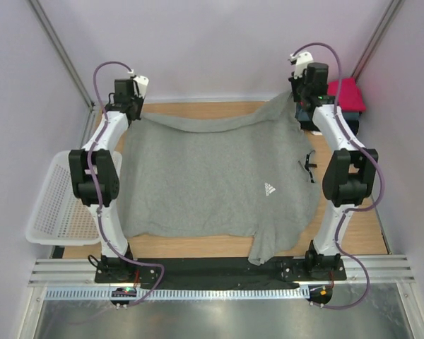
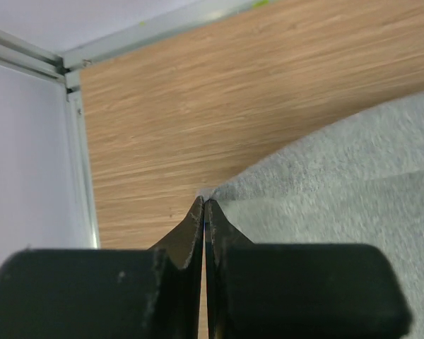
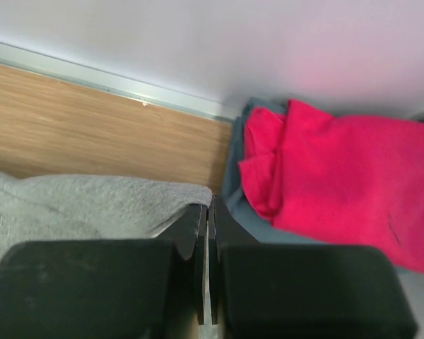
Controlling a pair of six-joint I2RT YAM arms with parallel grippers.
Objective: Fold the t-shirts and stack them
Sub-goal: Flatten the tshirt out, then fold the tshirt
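One grey t-shirt [image 1: 212, 176] spread on the tabletop [image 1: 198, 247]; one magenta-red t-shirt [image 1: 346, 92] atop one slate-blue t-shirt [image 3: 233, 169] at 1 o'clock; one basket [image 1: 56, 205] at 9. Left arm [image 1: 97, 176] stretched far, left tool [image 2: 204, 205] clamped on the grey corner at 11; right arm [image 1: 348, 176] likewise, right tool [image 3: 210, 203] on its 1 o'clock corner

Bright, even light (wrist views blurred)
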